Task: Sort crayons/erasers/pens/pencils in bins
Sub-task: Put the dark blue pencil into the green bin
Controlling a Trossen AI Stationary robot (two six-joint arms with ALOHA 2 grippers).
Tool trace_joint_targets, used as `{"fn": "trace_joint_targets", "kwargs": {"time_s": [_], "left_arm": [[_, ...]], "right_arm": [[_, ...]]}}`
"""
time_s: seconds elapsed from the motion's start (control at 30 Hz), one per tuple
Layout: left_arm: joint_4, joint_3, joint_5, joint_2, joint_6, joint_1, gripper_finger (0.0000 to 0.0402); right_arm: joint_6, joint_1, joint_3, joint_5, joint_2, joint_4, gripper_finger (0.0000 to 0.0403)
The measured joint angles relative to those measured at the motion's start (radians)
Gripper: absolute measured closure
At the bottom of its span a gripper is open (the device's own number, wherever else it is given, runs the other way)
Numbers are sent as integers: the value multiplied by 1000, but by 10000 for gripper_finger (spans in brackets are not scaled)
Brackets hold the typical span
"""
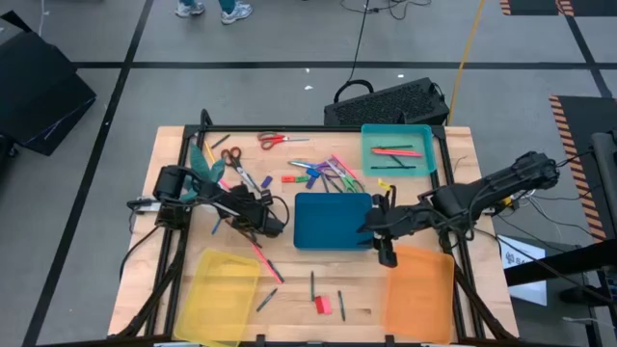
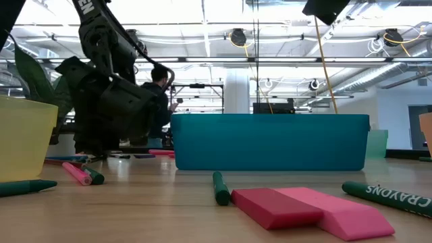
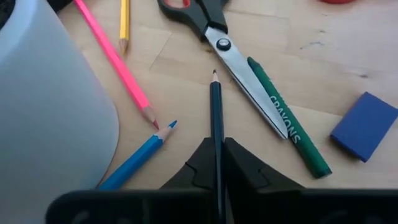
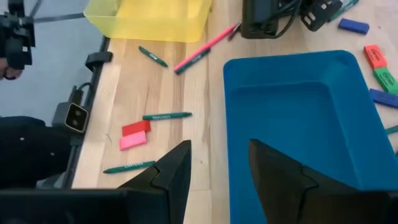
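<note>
Clenched on a dark blue pencil (image 3: pixel 216 118), the left gripper (image 3: pixel 216 163) sits low over the table (image 1: pixel 169 173) just left of the dark blue bin (image 1: pixel 333 220), the pencil pointing out between its fingers toward a pair of scissors (image 3: pixel 230 53); the right gripper (image 4: pixel 216 169) hangs with its jaws released and nothing between them, at the blue bin's right edge, beside the orange bin (image 1: pixel 420 294). Four bins are in sight: the blue one in the middle, a yellow bin (image 1: pixel 224 284) at the front left, the orange one at the front right, and a teal bin (image 1: pixel 397 147) at the back right with a few sticks inside. Around the held pencil the left wrist view shows three more sticks, a pink pencil (image 3: pixel 115 59), a yellow pencil (image 3: pixel 124 23) and a light blue pencil (image 3: pixel 140 158), plus one green crayon (image 3: pixel 289 127) lying against a scissor blade and one blue eraser (image 3: pixel 364 126) lying apart. Two erasers, one red (image 2: pixel 277 206) and one pink (image 2: pixel 344 214), lie touching side by side on the bare wood in front of the blue bin, with three green crayons near them in the right wrist view. That front strip between the yellow and orange bins is the most open wood; behind the blue bin the sticks lie crowded.
</note>
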Motion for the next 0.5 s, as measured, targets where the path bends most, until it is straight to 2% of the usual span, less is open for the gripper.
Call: {"fn": "trace_joint_targets", "kwargs": {"time_s": [0.17,0.33,0.5], "left_arm": [[-15,0,33,-44,38,2,377],[-36,2,19,-79,52,2,390],[-44,4,22,-89,62,1,384]], "right_arm": [[4,15,0,0,-13,-2,252],[4,27,0,0,-13,-2,252],[1,27,0,0,-13,-5,252]]}}
